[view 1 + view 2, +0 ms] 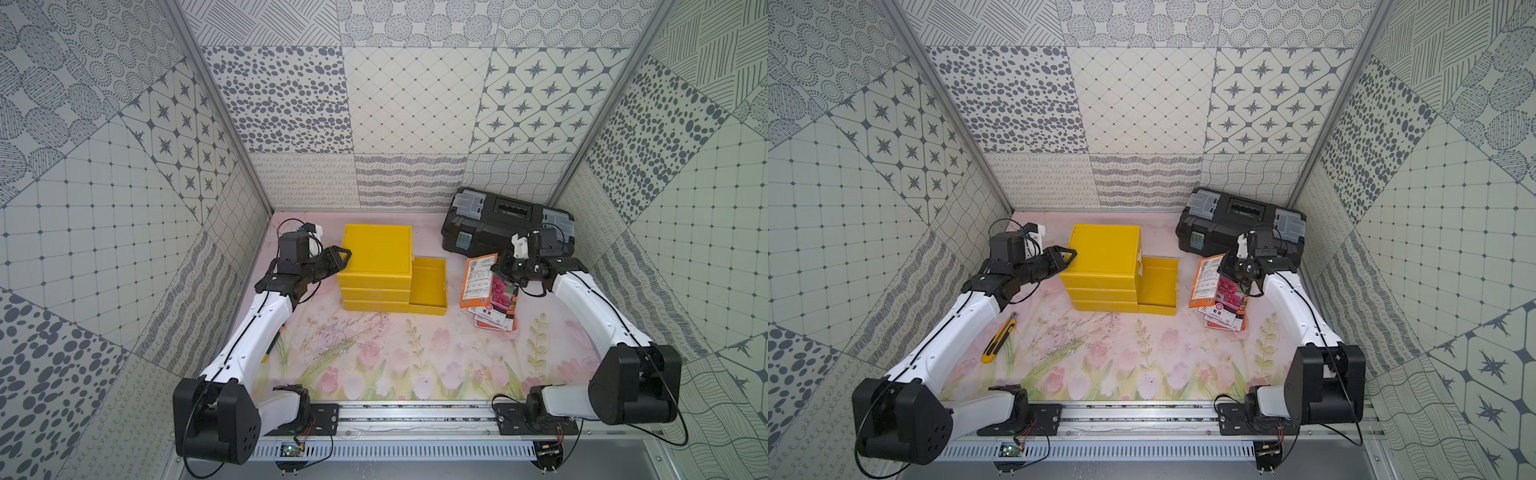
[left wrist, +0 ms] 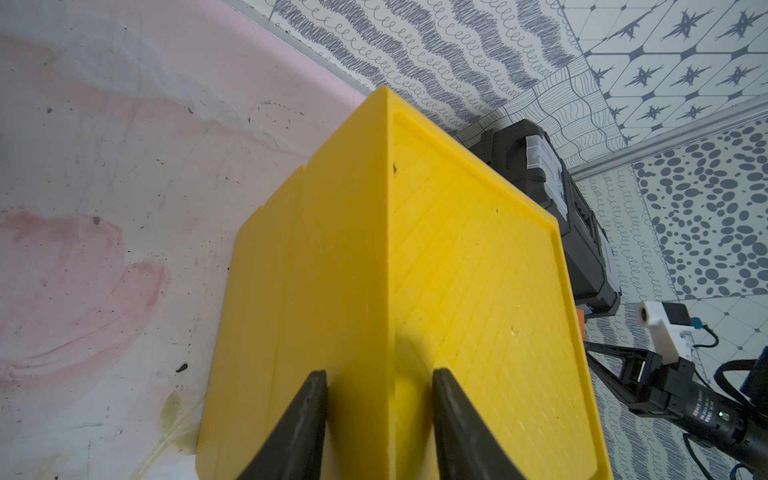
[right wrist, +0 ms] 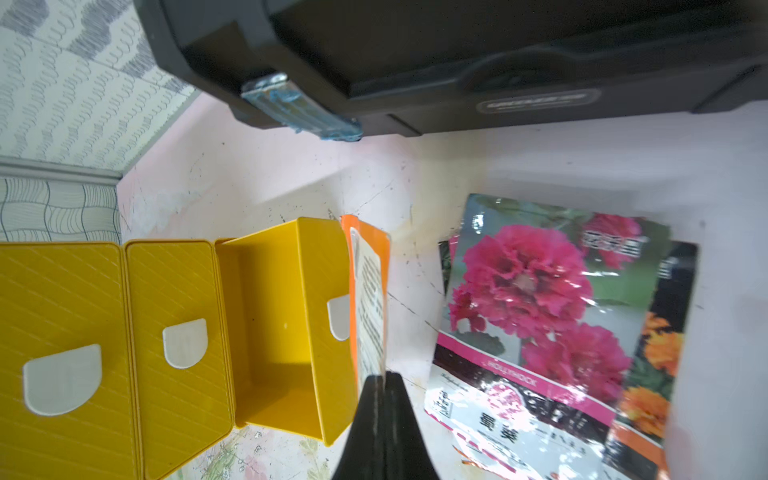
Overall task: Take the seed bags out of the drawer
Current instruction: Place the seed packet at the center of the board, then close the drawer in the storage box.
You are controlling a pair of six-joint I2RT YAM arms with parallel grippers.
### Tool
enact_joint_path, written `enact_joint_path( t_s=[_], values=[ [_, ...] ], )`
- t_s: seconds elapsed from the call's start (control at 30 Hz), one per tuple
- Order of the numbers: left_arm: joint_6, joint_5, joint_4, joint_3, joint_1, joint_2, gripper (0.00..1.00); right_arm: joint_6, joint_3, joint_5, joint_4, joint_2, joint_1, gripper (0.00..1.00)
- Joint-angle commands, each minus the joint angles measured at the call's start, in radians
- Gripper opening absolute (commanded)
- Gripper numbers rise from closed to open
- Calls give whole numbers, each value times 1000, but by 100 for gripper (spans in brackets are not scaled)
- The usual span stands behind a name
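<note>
Right gripper (image 3: 380, 380) is pinching the orange bag (image 3: 368, 291) by one edge with its jaws pressed together, holding it upright just beside the pulled-out drawer (image 3: 270, 332). Other bags (image 1: 496, 309) are lying stacked on the mat (image 1: 374, 353) right of the drawer, with the magenta bag (image 3: 536, 299) on top. Left gripper (image 2: 379, 374) is sitting half spread, straddling the cabinet (image 2: 457, 249) at its top edge, both fingers touching it.

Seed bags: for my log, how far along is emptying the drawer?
Done: several glossy flower-print seed packets lie piled on the mat, and the open yellow plastic drawer looks empty. In hand: the right gripper is shut on an orange white-labelled packet; the left gripper sits part open at the top edge of the yellow drawer cabinet. Left: setting that packet down.
</note>
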Motion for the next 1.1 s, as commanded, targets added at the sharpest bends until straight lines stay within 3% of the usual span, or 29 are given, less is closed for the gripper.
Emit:
enact_joint_path(
  t_s=[0.0, 0.17, 0.43, 0.6, 0.7, 0.9, 1.07],
  values=[
    [21, 41, -373, -25, 3, 24, 43, -55, -36, -66, -22, -20, -70, 0],
    [21, 43, -375, -25, 3, 24, 43, -97, -72, -62, -22, 32, -143, 0],
    [21, 50, -371, -24, 4, 30, 43, -126, -96, 98, -21, 96, -178, 0],
    [22, 55, -369, -24, 4, 29, 43, -119, -102, 184, -22, 94, -177, 24],
    [19, 56, -368, -25, 5, 28, 43, -117, -107, 209, -21, 69, -173, 31],
    [17, 56, -365, -28, 4, 28, 43, -99, -122, 164, 31, 9, -95, 34],
    [18, 51, -369, -28, 5, 27, 43, -43, -111, 120, 96, 52, 56, 34]
  ],
)
